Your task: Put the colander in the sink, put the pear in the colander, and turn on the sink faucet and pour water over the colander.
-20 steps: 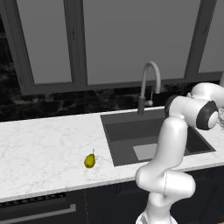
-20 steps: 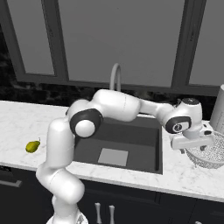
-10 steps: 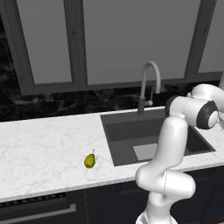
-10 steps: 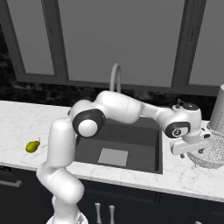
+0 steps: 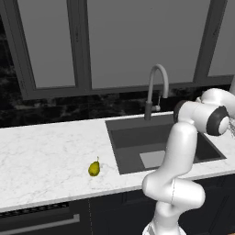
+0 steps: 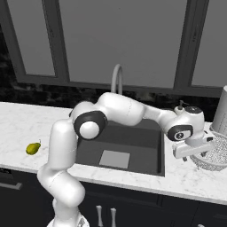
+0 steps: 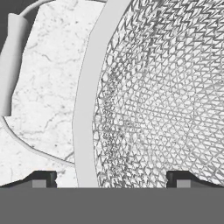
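The colander (image 6: 213, 154), a silvery mesh bowl, stands on the counter right of the sink (image 6: 142, 148). My gripper (image 6: 200, 149) hangs open at its near-left rim. In the hand view the gripper (image 7: 111, 180) straddles the colander's rim (image 7: 85, 113), with one fingertip (image 7: 43, 179) outside over the counter and the other inside over the mesh. A loop handle (image 7: 10, 65) shows at the upper left. Far to the left, the pear (image 5: 94, 168) (image 6: 32, 148) lies on the counter. The sink faucet (image 5: 154, 87) (image 6: 116, 79) arches over the back of the sink (image 5: 133, 137).
A tall pale cylinder (image 6: 221, 111) stands right behind the colander at the frame edge. A small soap dispenser (image 6: 180, 106) sits behind the sink's right corner. Dark windows and a black backsplash close off the marble counter (image 5: 46, 151) at the back.
The hand has sunk a little and come slightly toward the front, down onto the colander's rim. The jaws have stayed open. The pear and the colander lie where they were.
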Controlling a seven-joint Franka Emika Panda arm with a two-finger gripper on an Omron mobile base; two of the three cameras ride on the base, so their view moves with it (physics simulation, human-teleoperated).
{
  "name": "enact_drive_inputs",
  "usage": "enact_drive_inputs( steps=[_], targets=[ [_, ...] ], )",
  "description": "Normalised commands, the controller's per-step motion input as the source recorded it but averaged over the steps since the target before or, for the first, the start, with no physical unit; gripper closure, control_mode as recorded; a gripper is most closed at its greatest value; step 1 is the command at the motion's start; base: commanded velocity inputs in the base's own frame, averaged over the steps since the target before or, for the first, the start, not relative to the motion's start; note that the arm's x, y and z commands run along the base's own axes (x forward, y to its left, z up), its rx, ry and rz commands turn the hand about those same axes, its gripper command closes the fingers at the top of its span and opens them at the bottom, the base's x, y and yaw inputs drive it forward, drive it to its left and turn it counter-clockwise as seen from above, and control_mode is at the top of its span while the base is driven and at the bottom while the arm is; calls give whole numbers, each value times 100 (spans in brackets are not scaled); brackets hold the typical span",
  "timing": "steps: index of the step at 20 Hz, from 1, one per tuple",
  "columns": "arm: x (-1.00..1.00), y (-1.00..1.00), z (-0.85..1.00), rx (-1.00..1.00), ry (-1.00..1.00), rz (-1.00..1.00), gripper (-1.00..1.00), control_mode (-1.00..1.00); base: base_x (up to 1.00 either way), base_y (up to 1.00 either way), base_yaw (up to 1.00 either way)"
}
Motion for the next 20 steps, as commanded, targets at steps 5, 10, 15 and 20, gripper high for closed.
enact_drive_inputs(
  steps=[5,10,15,20],
  targets=[
    [0,0,0,0,0,0,100,-100,0,0,0],
    [0,0,0,0,0,0,100,-100,0,0,0],
    [-30,6,0,0,0,3,100,-100,0,0,0],
    [-85,71,16,0,0,0,100,-100,0,0,0]
  ],
)
